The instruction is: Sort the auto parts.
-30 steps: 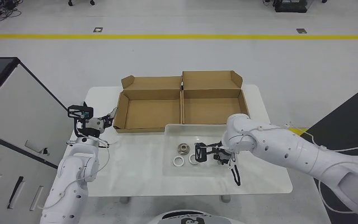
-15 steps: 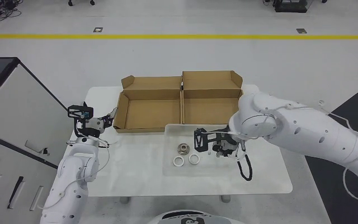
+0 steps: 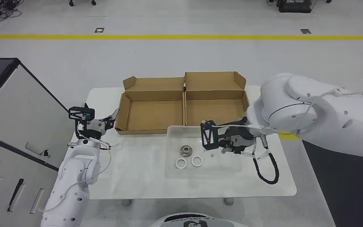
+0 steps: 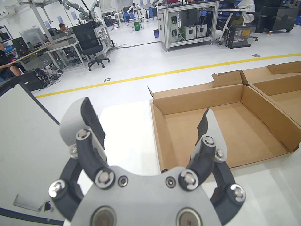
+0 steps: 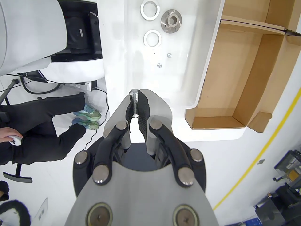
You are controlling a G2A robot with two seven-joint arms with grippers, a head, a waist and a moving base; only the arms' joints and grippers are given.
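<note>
The right gripper [image 5: 137, 98] hangs over the white tray [image 5: 185, 76], its jaws closed on a threaded bolt [image 5: 134, 94] that is pinched between the dark pads and runs along them, one end poking out just past the tips. The tray sits on the white desk [image 3: 142, 170] at about the middle of it, reaching toward the near edge. In the tray lie two flat metal rings [image 5: 142, 9] [image 5: 145, 38] close together, with a round flanged piece [image 5: 164, 23] just beside them on the side toward the boxes. Two small fasteners [image 5: 169, 55] [image 5: 159, 65] rest apart from these, between the rings and the gripped bolt. Two open cardboard boxes stand side by side and touching along the far edge of the desk: the left box [image 3: 154, 116] and the right box [image 3: 214, 112], both with their flaps up. The tray's far rim lies against their near walls. The left gripper [image 4: 147, 109] is at the desk's left edge, just beside the outer wall of the left box and pointing past it toward the far side of the room, with its jaws spread wide and nothing between them.
</note>
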